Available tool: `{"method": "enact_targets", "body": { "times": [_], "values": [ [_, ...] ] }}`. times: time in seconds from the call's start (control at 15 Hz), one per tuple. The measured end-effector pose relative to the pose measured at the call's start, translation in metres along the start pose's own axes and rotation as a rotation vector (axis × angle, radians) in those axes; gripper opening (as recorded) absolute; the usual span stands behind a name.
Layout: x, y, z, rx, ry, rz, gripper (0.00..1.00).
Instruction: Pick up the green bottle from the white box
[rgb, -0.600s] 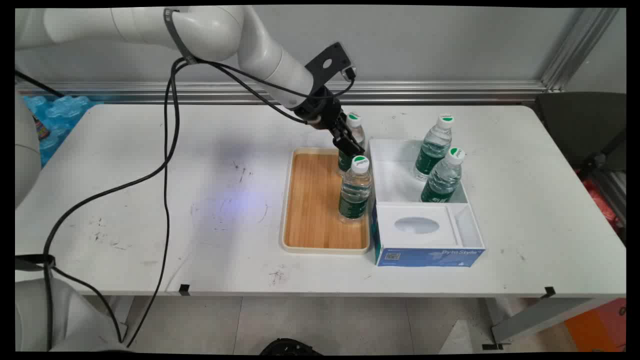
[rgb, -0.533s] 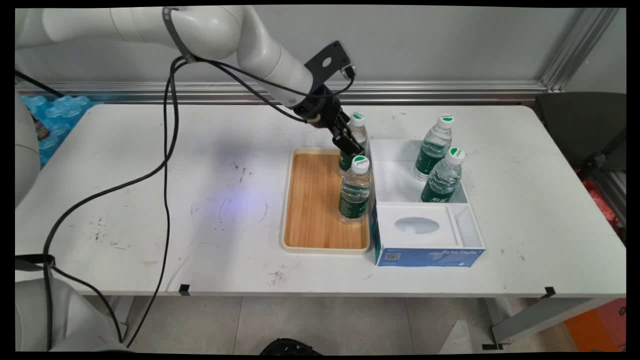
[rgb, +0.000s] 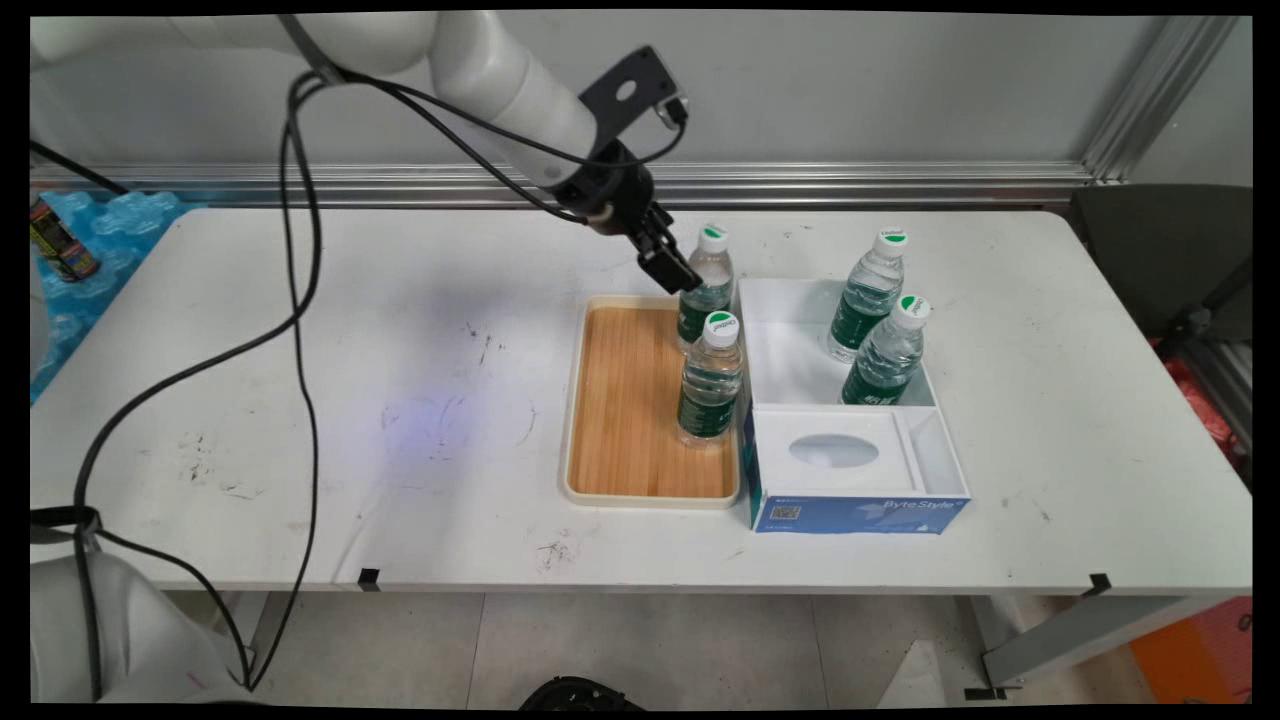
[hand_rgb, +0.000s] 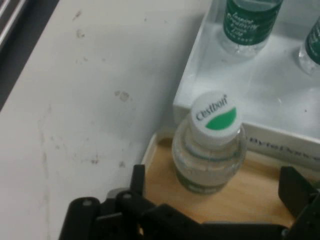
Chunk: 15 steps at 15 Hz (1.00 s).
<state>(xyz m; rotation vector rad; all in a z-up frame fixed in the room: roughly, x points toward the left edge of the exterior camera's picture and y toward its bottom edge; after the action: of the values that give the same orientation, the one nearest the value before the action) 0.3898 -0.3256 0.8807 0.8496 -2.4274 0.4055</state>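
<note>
The gripper (rgb: 672, 272) is released, hanging just beside the far bottle (rgb: 706, 290) on the wooden tray (rgb: 625, 400)

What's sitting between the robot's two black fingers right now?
Nothing: the open gripper stands clear of the far bottle on the wooden tray; the bottle shows beyond its fingers, in the hand view.

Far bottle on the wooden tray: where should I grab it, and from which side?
Grip the far bottle around its labelled body, coming from the tray's open left. It stands upright; the white box crowds its right, and the near bottle stands just in front.
</note>
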Motion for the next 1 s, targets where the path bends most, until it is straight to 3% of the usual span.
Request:
{"method": "enact_targets", "body": {
  "times": [0.6, 1.0],
  "values": [
    [0.02, 0.008, -0.052, 0.015, -0.044, -0.004, 1.0],
    [0.066, 0.015, -0.08, 0.002, -0.02, 0.008, 1.0]
  ]
}}
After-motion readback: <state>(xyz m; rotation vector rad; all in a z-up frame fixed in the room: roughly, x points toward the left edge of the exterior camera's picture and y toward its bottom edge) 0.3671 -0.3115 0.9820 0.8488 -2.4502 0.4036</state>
